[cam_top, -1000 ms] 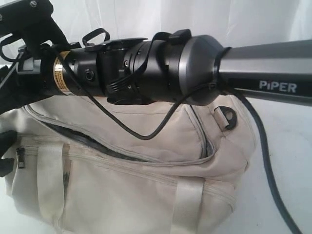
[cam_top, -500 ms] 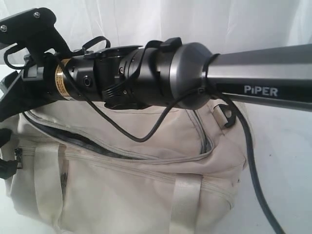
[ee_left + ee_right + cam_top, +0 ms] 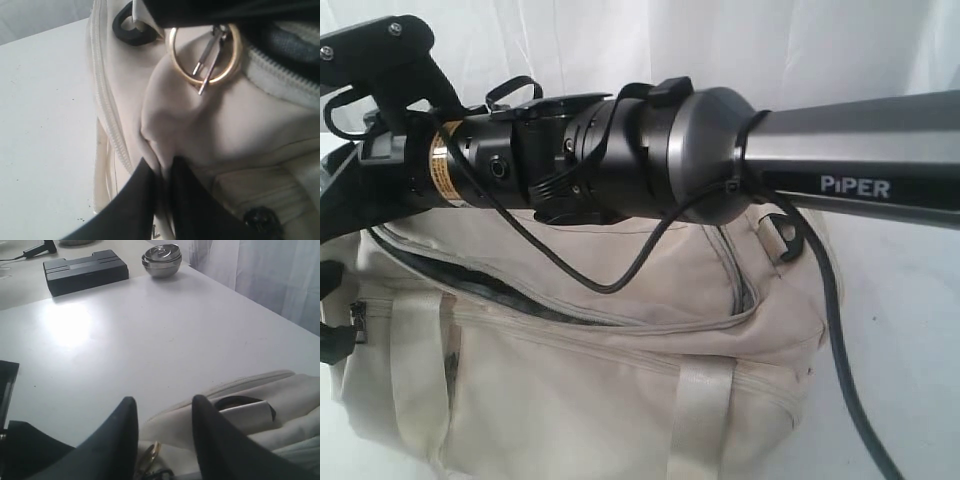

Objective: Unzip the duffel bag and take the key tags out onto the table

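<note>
The bag (image 3: pixel 570 400) is sitting on the table (image 3: pixel 150 330), filling the lower part of the exterior view. Its top zipper is gaping partway along the left, and dark lining (image 3: pixel 510 292) is showing in the slit. The right arm (image 3: pixel 700 150) is stretching across the frame from the right edge to the upper left, passing just above the bag and hiding much of its top.

In the left wrist view, the left claw (image 3: pixel 161 162) is pinching a raised fold of the bag's cream cloth at the bottom centre, with its fingers nearly together on the fabric. Above it, near the top of the frame, a gold ring (image 3: pixel 205 55) with metal pulls is lying against the bag beside the zipper, and a black D-ring (image 3: pixel 131 31) is showing at the upper left.

In the right wrist view, the right claw (image 3: pixel 164 399) is standing open at the bottom centre, gripping nothing, with the bag's edge lying in the gap beyond it. A black box (image 3: pixel 85 270) and a steel bowl (image 3: pixel 161 260) are resting on the table along the top.
</note>
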Motion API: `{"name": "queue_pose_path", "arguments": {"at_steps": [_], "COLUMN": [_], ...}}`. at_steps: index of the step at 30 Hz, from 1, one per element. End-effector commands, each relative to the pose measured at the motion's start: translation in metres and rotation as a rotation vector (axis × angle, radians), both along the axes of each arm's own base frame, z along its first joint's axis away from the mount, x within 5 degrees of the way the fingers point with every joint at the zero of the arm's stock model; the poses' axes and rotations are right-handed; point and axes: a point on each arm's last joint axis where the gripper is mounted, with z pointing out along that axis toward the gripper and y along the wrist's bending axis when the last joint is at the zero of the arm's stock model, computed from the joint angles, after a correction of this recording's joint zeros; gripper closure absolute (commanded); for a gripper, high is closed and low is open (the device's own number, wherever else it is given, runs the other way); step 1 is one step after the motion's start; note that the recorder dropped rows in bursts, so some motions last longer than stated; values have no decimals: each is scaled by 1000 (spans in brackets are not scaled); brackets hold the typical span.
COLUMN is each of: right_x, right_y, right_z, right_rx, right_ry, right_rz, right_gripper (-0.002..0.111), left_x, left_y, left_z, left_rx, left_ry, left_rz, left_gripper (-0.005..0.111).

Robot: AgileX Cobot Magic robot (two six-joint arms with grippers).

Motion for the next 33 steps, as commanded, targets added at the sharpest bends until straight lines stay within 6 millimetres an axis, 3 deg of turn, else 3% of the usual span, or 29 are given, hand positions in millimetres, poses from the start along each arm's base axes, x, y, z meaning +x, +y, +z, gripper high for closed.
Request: {"name": "queue_pose_path", "arguments": {"at_steps": [1,6,17,25,33], "right_x": [-7,-10,-4,-3,6], "right_y": [3,6,5,2,-7], "right_z": [1,-4,-10,-4,3], "right_rx": [-6,-41,-65,-58,-97], "right_ry": [-19,-49,-24,-30,-72], "right_rz": [23,19,-53,-71,-198], "right_gripper": [74,77,108,108,108], "left_x": [1,1,1,1,1], "left_y": [2,2,2,2,2], "left_z": [3,3,3,3,3], "left_rx": [6,6,6,6,6], "left_ry": [-13,-13,-13,-13,-13], "left_rz": [20,20,20,20,20], "left_gripper": [107,107,107,107,107]}}
